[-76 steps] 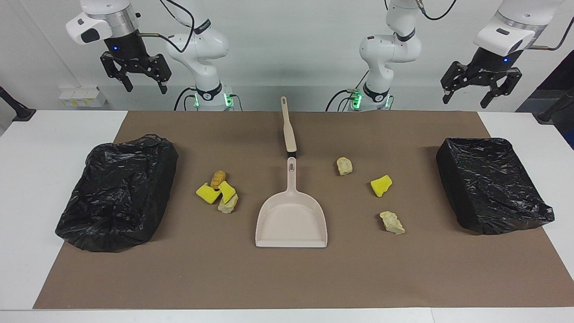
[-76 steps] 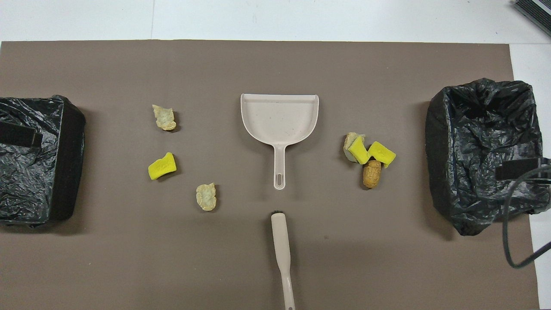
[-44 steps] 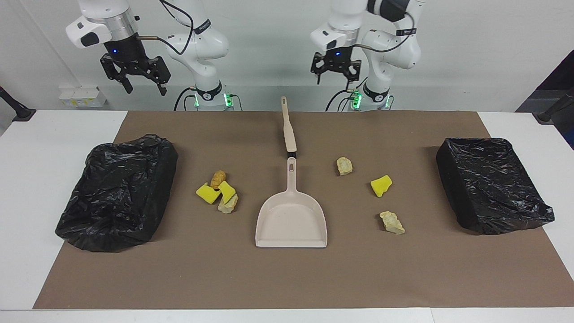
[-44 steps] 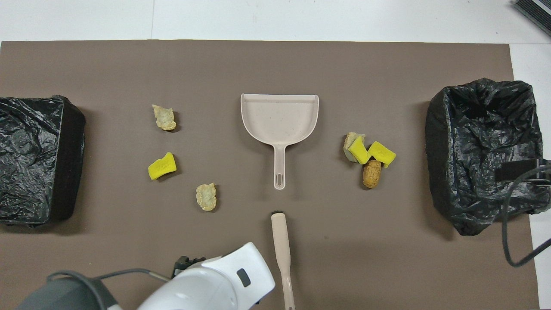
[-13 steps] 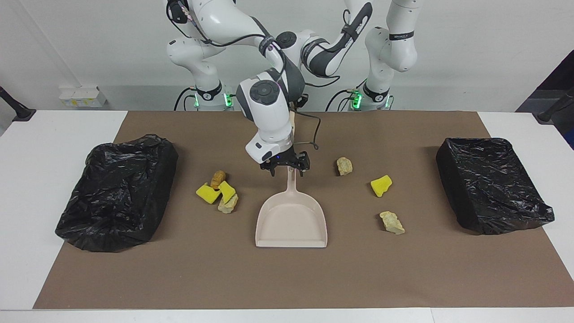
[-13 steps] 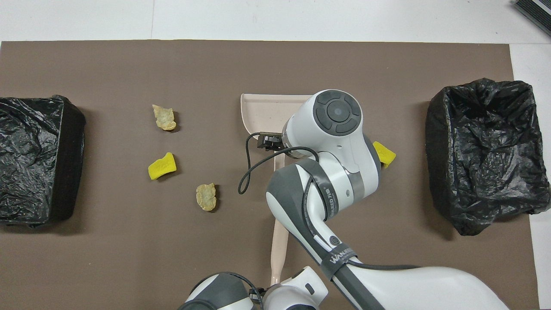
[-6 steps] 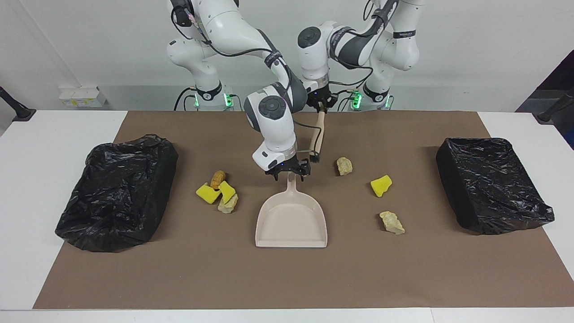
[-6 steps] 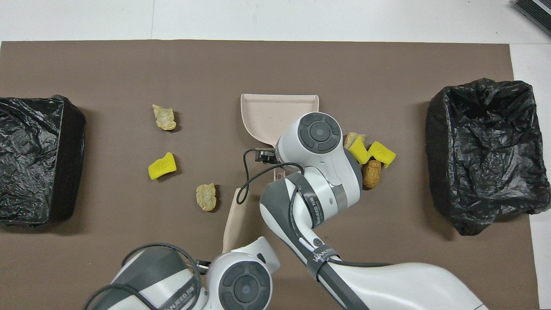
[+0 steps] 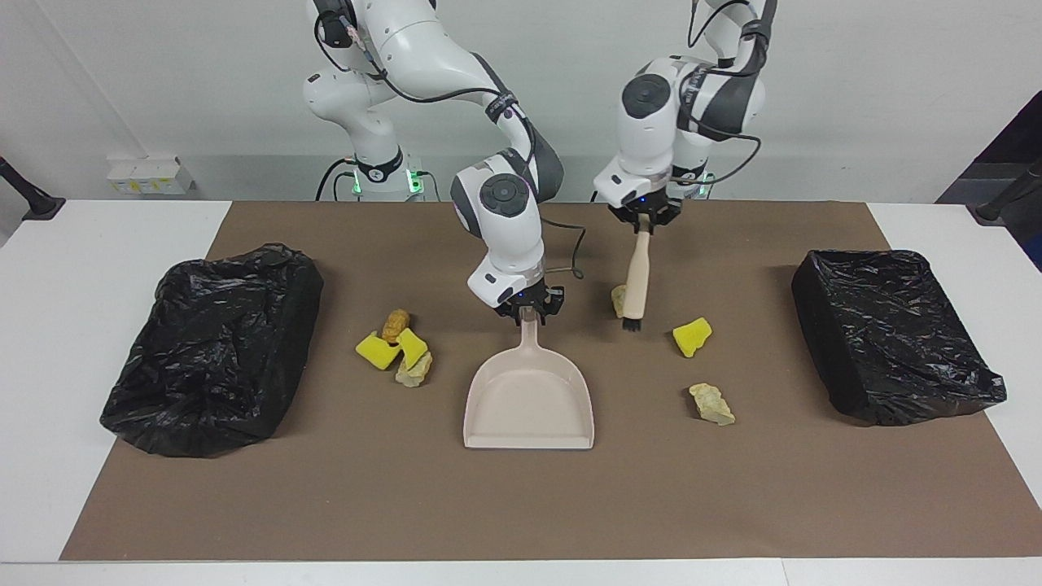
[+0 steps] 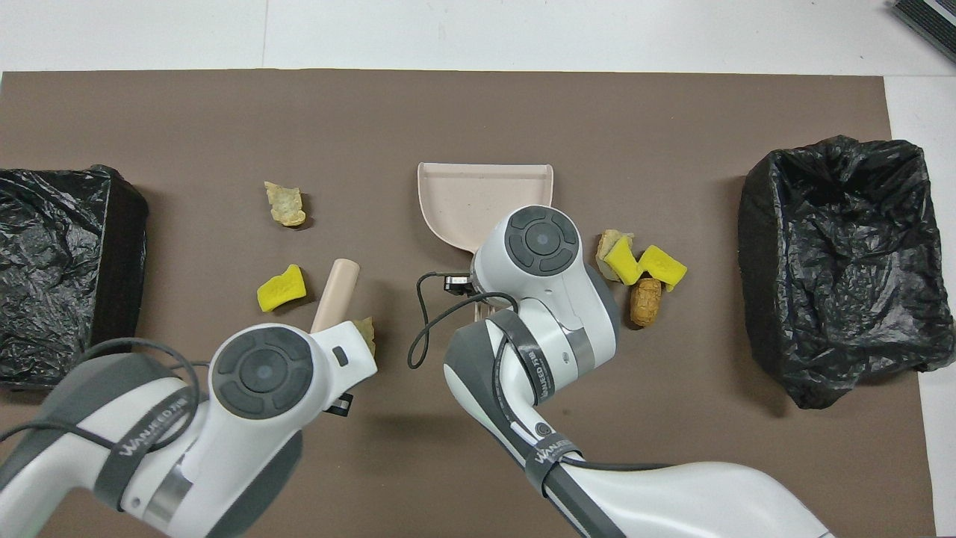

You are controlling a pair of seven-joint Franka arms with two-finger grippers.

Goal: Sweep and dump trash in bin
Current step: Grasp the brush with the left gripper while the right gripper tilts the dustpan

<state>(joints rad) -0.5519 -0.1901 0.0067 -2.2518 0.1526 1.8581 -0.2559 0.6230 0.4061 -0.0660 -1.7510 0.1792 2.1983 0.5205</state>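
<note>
The beige dustpan (image 9: 529, 399) lies flat mid-mat, its mouth away from the robots. My right gripper (image 9: 530, 314) is down on its handle end and closing on it. My left gripper (image 9: 645, 223) is shut on the beige-handled brush (image 9: 636, 277), which hangs bristles-down beside a beige chunk (image 9: 620, 299). A yellow sponge piece (image 9: 692, 336) and another beige chunk (image 9: 711, 404) lie toward the left arm's end. A brown lump (image 9: 396, 324), two yellow pieces (image 9: 376, 352) and a beige chunk (image 9: 415, 370) are clustered toward the right arm's end.
Two bins lined with black bags stand on the brown mat, one at the right arm's end (image 9: 212, 350) and one at the left arm's end (image 9: 891, 334). In the overhead view the arms cover the dustpan (image 10: 478, 198) handle and part of a beige chunk (image 10: 367, 329).
My left gripper has carried the brush from near the robots out toward the left arm's side, over the beige chunk. My right gripper has settled lower onto the dustpan handle. The dustpan has not moved.
</note>
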